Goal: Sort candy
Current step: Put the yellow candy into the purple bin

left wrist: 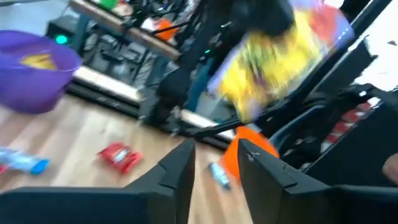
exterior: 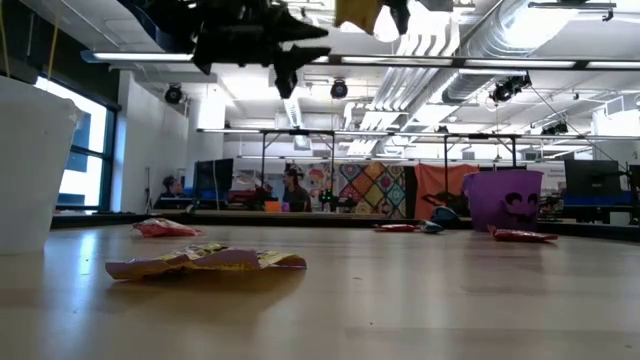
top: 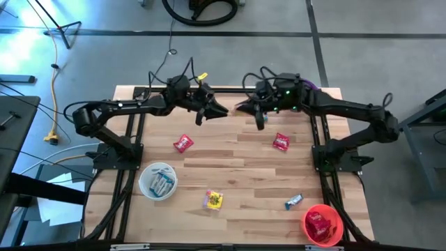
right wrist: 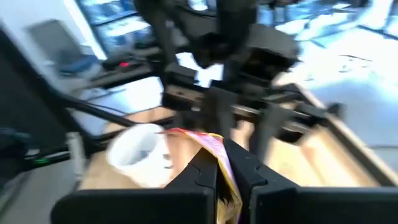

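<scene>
My right gripper (right wrist: 224,154) is shut on a yellow candy (left wrist: 280,50) high above the table's far middle; the low view shows this candy (exterior: 358,12) up at the top. Just left of it, my left gripper (left wrist: 214,163) stands open and holds nothing, its tips facing the right gripper (top: 242,106). On the table lie three red candies (top: 183,143) (top: 281,141), a yellow one (top: 213,200) and two blue ones (top: 293,201). The white bowl (top: 148,174) holds blue candies, the red bowl (top: 337,224) a red one, and the purple bowl (left wrist: 34,87) a yellow one. My right gripper pinches the yellow candy's wrapper (right wrist: 217,144) between its two fingers. The fingers come nearly level from the table's right side. The wrapper's free end (right wrist: 183,132) sticks out past the fingertips toward the left arm. The candy is lifted well clear of the table.
The purple bowl (exterior: 505,198) stands at the far right corner, partly under the right arm. The white bowl sits near left and the red bowl near right. The arms' frames run along both table sides. Bare wood lies between the loose candies.
</scene>
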